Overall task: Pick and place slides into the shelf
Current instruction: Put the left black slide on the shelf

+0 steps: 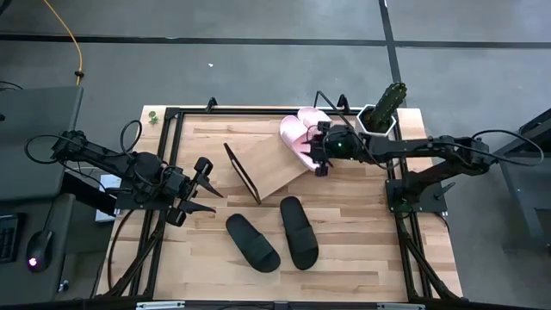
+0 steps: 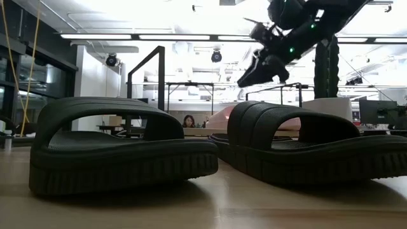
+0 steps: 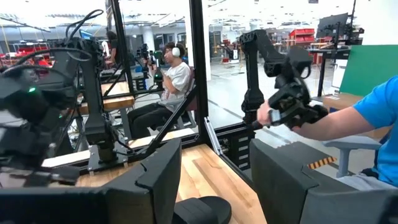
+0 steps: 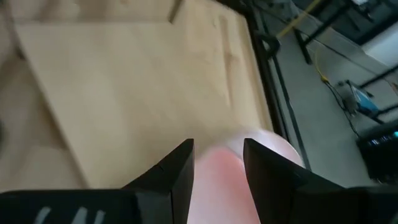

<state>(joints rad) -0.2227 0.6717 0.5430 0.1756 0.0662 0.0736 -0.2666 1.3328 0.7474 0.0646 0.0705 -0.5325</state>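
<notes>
The right tool (image 1: 322, 158) is empty above the pink slides (image 1: 297, 138) at the shelf's (image 1: 269, 168) far end (the left tool (image 1: 196, 191) waits released).

Right arm stretched in from table's right side, elbow bent, right gripper (image 1: 320, 157) low w/ fingers (image 4: 177, 171) a little apart, pink showing between. Left arm folded at table's left edge, left gripper (image 1: 200, 191) partly open, holding nothing, pointing inward.
</notes>
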